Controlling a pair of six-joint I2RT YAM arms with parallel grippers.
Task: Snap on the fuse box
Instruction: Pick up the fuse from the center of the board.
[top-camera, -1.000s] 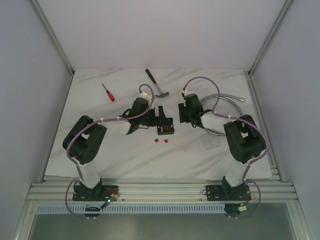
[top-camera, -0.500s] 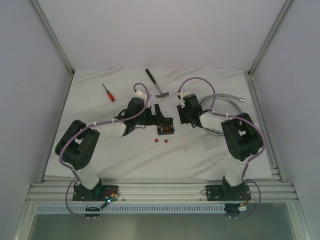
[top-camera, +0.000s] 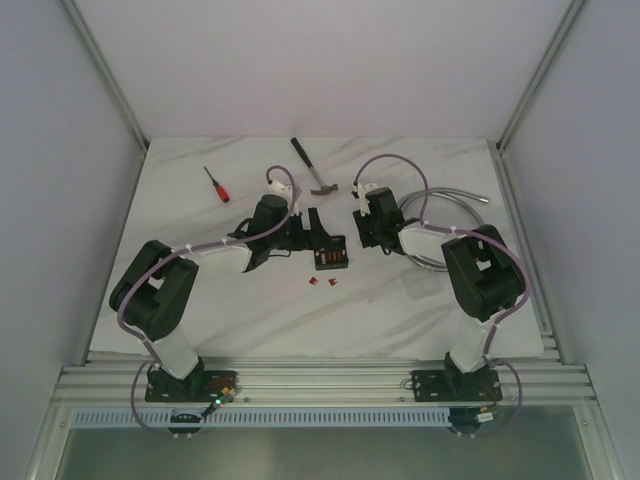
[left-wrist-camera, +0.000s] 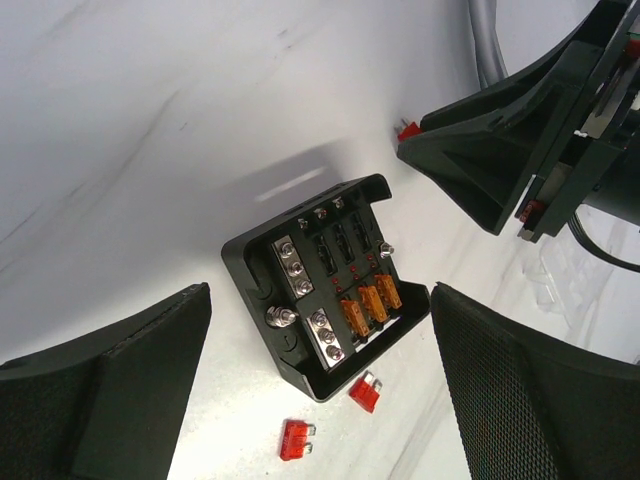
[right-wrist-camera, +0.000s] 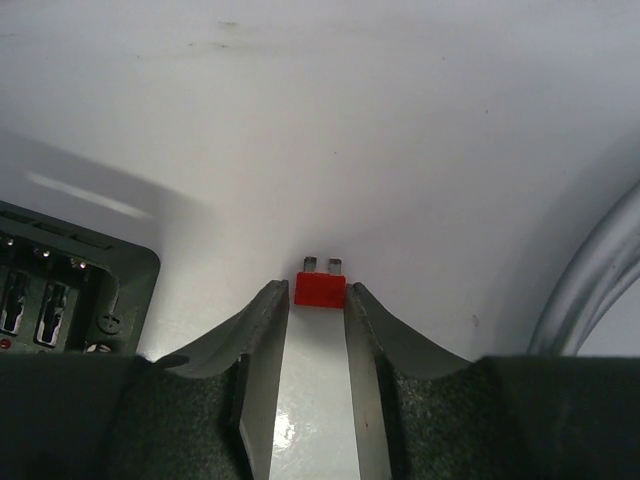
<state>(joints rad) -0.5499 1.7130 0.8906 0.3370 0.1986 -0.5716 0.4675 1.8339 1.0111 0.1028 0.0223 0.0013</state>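
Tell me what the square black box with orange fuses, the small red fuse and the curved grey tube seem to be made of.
The square black box: probably moulded plastic, matt with soft sheen on edges. The small red fuse: glossy plastic body, two silvery metal blades. The curved grey tube: smooth satin surface; metal or plastic, unclear.

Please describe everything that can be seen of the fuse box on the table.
The fuse box is a squarish black plastic tray, open on top, with no cover on it. Inside sit three orange fuses in a row, empty slots beside them, and silver screw terminals. It lies flat on the white table, between the open fingers of the left gripper, which do not touch it.
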